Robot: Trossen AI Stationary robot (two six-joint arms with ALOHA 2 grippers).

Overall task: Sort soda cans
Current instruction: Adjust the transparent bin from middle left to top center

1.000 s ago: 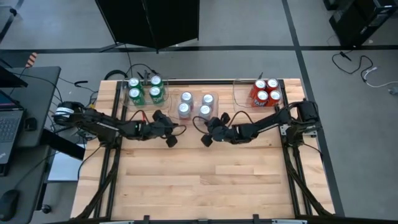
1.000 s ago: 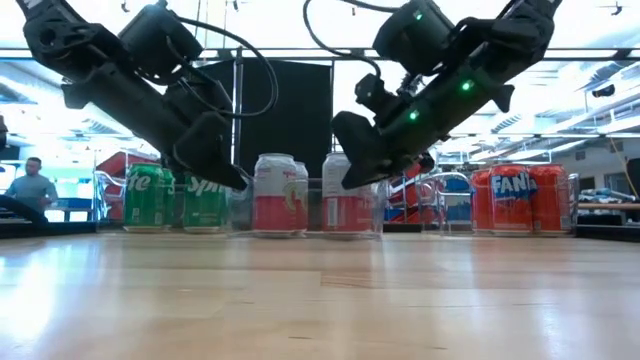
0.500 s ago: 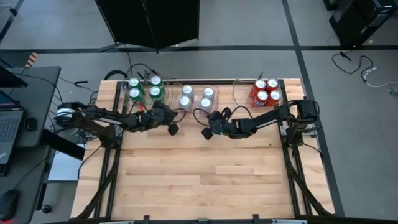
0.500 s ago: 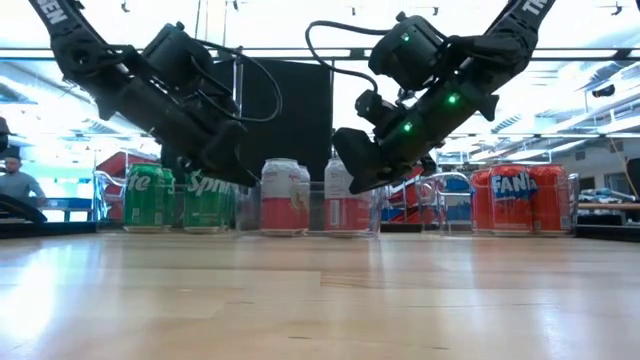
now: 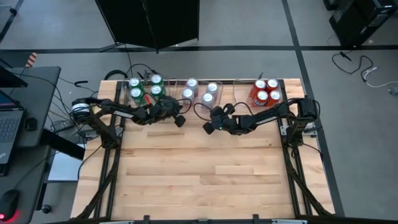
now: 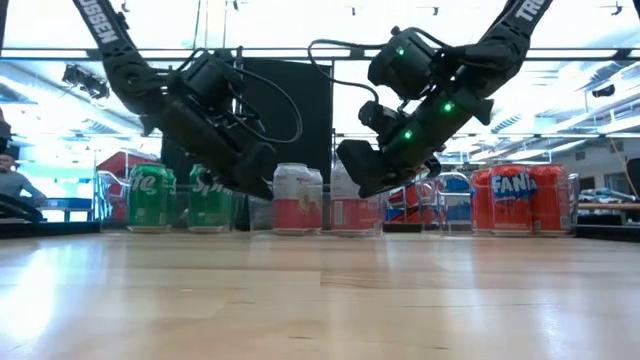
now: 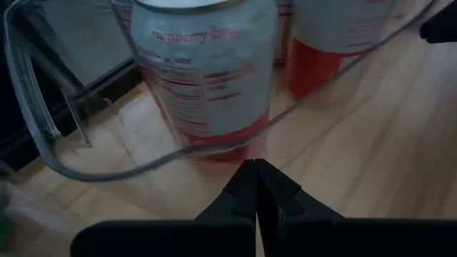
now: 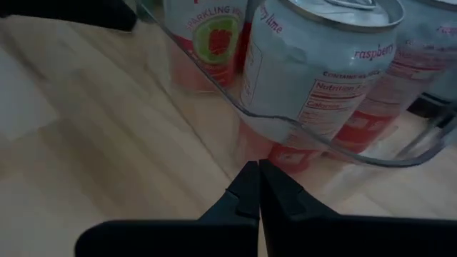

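Now | both hands shut: left hand point(image 5: 179, 120), right hand point(image 5: 208, 127) | silver-white cans point(image 5: 199, 91) in clear tray point(image 7: 43, 146) ahead

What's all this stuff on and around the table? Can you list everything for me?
green cans: four, green, in a clear tray at the table's back left.
silver-white cans: four, silver-white with red bases, in the clear middle tray at the back.
red cans: four, red, in a clear tray at the back right.
table: one, pale wood, front part bare.
black panel: one, on the floor behind the table.
laptop: one, dark, on a desk to the left.
person: one, far off in the room.
left gripper: fingers shut, close before the middle tray.
right gripper: fingers shut, close before the same tray.
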